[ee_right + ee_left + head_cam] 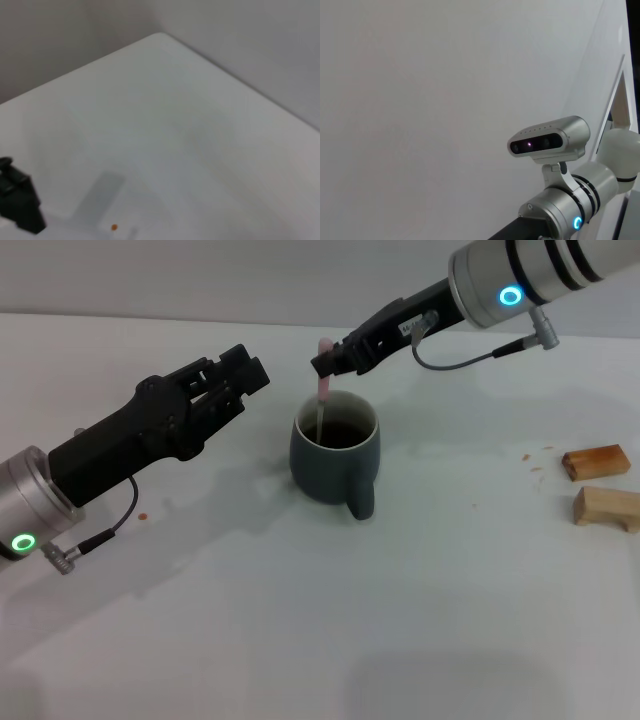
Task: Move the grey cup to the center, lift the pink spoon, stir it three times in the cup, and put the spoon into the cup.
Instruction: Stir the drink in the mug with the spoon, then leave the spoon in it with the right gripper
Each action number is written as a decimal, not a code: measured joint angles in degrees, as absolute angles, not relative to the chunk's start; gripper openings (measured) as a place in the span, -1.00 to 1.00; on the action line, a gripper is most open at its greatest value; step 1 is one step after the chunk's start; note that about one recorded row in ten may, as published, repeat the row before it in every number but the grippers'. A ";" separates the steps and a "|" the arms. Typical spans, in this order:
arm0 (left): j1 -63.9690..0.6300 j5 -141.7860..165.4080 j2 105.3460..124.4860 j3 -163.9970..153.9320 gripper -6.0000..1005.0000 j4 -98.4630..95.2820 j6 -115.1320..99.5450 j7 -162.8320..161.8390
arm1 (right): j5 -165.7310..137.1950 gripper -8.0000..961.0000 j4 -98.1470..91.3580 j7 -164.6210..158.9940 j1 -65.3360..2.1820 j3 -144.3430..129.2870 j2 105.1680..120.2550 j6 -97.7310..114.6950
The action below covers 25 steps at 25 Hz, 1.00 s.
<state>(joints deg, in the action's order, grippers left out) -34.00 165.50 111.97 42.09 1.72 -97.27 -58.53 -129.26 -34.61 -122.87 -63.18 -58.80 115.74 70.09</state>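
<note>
Two black grippers meet over a matte white table (330,620) in the head view. The right gripper (325,364), reaching in from the far right, is pinched closed on the pale pink handle end of the pink spoon (321,398), which hangs nearly upright with its slim metal shaft dipping into the grey cup (335,460). That cup, a squat, smooth blue-grey ceramic mug with a white inside and dark brown liquid, stands near the middle of the table, its loop handle turned toward the near side. The left gripper (248,376) hovers just left of the cup, holding nothing; whether its fingers are parted I cannot tell. Two tan wooden blocks (600,485), rectangular and rough-edged, lie at the right edge, well apart from the cup. The left wrist view shows a pale wall and the silver camera housing (549,138) on the other arm's rounded metal wrist. The right wrist view shows bare tabletop, its far corner, and a black gripper part (19,200) at one edge.
</note>
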 joint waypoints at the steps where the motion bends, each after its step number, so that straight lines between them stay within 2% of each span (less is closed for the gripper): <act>1: -33.97 165.50 111.94 42.10 -0.30 1.69 -97.31 -58.57 | -129.44 -0.80 -34.84 -123.08 -63.19 -58.86 115.84 70.66; 9: -34.28 165.50 111.70 42.10 -0.30 1.56 -97.57 -58.74 | -134.20 -0.80 -41.26 -127.53 -59.24 -58.64 116.32 73.36; 14: -34.83 165.50 111.70 42.10 -0.30 1.57 -97.44 -58.76 | -134.46 -0.80 -42.07 -128.20 -57.91 -58.16 115.41 72.18; 18: -35.15 165.50 111.79 42.10 -0.30 1.58 -97.06 -58.76 | -134.12 -0.80 -42.08 -127.99 -58.20 -58.10 115.33 69.96; 25: -35.34 165.50 112.01 42.10 -0.30 1.58 -96.89 -58.54 | -133.89 -0.80 -41.60 -125.57 -61.29 -58.68 117.70 68.90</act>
